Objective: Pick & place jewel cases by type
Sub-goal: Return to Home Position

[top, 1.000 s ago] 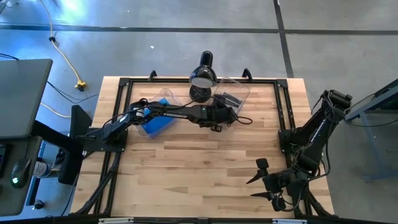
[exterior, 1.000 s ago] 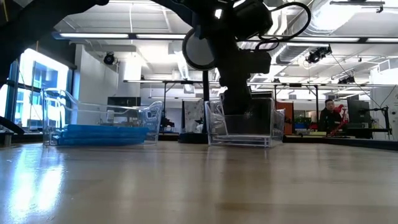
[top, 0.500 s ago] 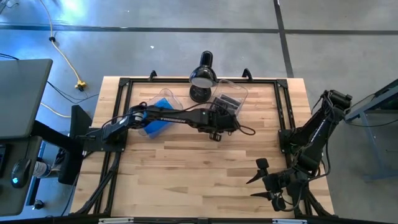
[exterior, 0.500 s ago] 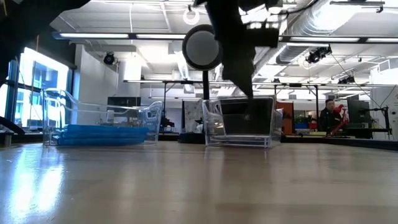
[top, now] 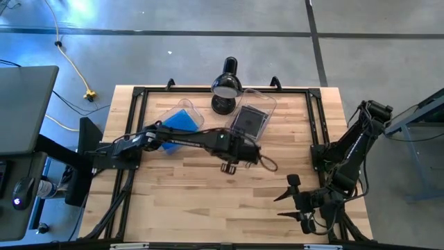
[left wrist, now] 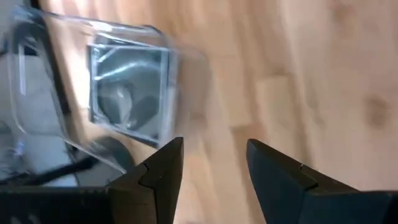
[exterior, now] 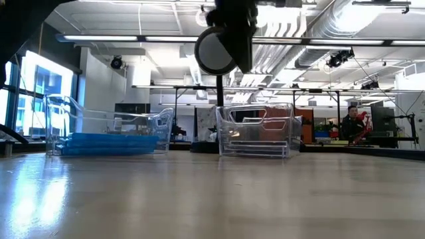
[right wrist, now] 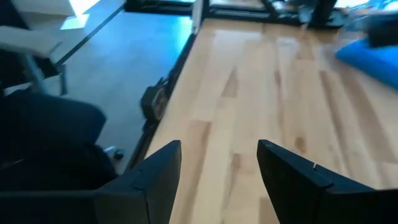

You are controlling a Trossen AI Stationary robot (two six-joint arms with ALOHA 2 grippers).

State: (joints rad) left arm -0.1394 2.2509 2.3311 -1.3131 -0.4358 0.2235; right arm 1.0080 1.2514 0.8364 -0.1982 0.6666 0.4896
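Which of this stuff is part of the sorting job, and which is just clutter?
In the job: blue cases in the left tub; dark cases in the right tub; left gripper, open, over the table; right gripper, open, at the near right corner.
Lying about: desk lamp; yellow cable.

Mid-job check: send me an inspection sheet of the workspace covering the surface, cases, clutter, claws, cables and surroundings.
Surface: wooden table with a black frame along its edges.
Job's things: blue cases lie in the left tub; dark cases lie in the right tub; none seen loose on the table.
Clutter: black desk lamp at the far edge, between the tubs.
Grippers: left claw open and empty, above the table's middle; right claw open and empty, at the near right corner.
Cables: black cable loop at the left wrist; yellow cable on the floor.
Surroundings: a person far back in the room.
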